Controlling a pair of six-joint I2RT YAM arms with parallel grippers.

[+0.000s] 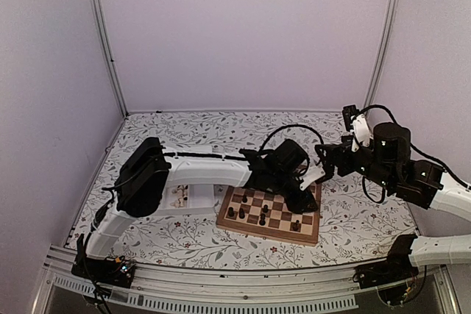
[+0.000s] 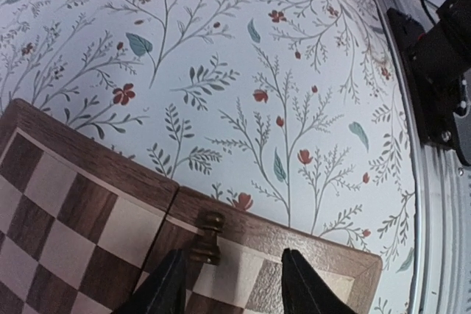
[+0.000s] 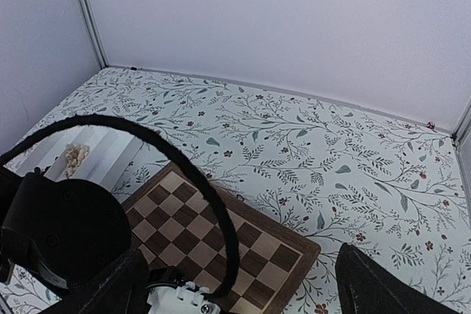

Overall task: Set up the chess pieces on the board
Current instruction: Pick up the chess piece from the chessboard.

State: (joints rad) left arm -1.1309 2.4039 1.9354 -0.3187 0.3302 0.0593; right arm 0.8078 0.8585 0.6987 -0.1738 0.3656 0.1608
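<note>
My left gripper (image 2: pixel 234 259) stands open astride a small dark turned wooden chess piece (image 2: pixel 208 239) at the far right of the tan-and-brown wooden chessboard (image 2: pixel 73 196). It looks light and tippy, so I'd pinch its waist. My right gripper (image 3: pixel 239 270) is wide open and empty.

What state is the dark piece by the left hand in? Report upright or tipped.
Upright: the dark piece stands on its base near the board edge, between the left hand's parted fingers.

Chess pieces (image 1: pixel 261 218) stand on the board (image 1: pixel 280 227) — tray (image 1: pixel 202 200) left of it.
</note>
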